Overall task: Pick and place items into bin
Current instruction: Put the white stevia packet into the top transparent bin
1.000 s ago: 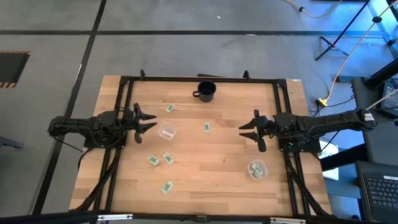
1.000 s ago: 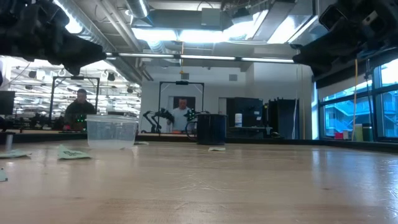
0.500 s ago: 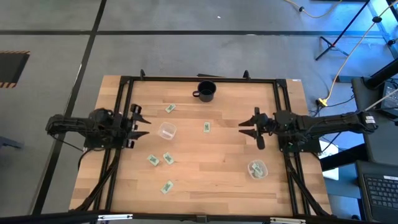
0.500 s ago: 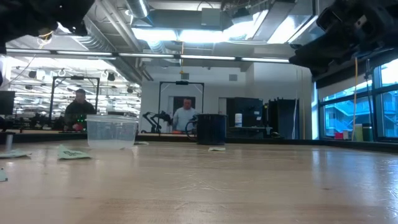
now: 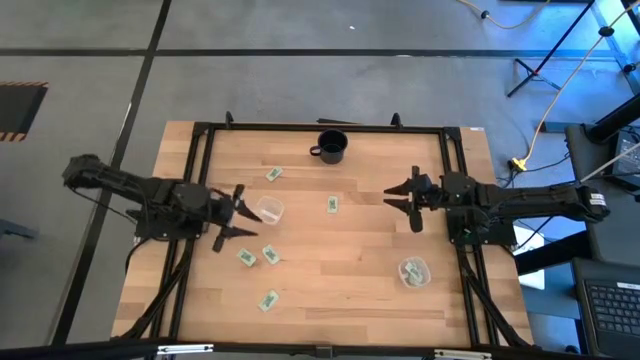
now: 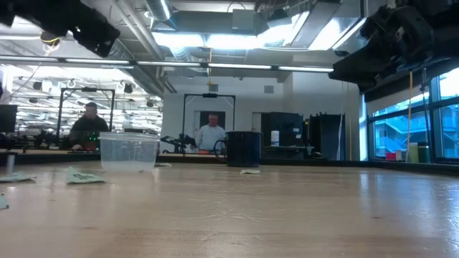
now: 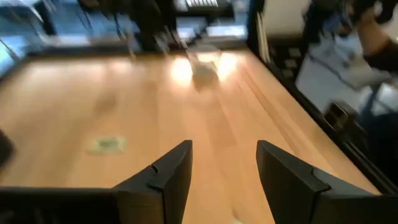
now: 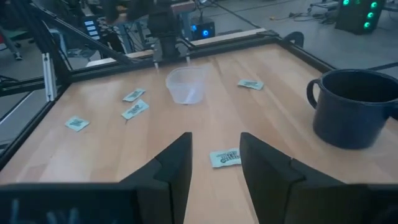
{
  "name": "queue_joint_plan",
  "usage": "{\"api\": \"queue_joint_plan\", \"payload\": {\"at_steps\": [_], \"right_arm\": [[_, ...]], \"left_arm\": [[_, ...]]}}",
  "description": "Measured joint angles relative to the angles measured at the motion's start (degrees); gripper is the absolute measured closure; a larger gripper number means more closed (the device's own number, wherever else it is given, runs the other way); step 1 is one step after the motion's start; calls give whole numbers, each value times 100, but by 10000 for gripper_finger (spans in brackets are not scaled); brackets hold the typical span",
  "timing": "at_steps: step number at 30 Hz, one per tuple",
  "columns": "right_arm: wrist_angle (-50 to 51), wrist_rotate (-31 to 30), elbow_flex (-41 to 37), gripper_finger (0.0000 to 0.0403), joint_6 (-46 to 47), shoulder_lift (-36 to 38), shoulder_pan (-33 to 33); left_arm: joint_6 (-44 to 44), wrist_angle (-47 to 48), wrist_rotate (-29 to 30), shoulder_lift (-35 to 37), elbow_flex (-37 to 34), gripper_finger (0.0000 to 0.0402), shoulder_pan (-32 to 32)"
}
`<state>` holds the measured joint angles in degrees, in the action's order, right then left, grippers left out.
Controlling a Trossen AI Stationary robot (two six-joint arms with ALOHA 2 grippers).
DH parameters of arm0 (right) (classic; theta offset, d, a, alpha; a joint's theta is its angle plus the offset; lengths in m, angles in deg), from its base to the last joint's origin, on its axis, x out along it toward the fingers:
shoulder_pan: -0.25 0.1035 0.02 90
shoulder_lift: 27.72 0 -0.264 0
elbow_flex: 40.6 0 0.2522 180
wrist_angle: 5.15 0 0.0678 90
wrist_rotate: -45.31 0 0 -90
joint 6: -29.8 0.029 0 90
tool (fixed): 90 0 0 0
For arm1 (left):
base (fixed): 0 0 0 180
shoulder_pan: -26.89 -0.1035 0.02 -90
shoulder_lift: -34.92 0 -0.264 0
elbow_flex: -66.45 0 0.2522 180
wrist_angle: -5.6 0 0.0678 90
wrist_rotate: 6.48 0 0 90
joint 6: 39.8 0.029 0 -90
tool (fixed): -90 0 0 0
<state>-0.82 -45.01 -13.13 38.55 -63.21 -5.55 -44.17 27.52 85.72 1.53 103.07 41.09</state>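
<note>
left tool hangs spread and empty near the left edge of the surface, just beside a clear cup. right tool hangs spread and empty toward the right edge. five packets lie loose on the surface, mostly in the left half; one shows between the right tool's fingers. a second cup near the right front corner holds contents too small to identify. left wrist view is blurred.

The left wrist view is blurred: beyond the left gripper fingers, a packet and a clear cup are smears. In the low view both arms are cut off at the top edge. The cup's contents are too small to identify.
</note>
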Motion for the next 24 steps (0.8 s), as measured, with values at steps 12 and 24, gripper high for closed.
{"api": "queue_joint_plan", "payload": {"at_steps": [12, 24], "right_arm": [[399, -1, 0, 265, 17, -2, -46], [686, 0, 0, 265, -26, -2, -46]], "left_arm": [[-3750, 1542, 335, -2042, 1239, 229, 729], [-6675, 1565, -296, -3428, 1244, 229, 740]]}}
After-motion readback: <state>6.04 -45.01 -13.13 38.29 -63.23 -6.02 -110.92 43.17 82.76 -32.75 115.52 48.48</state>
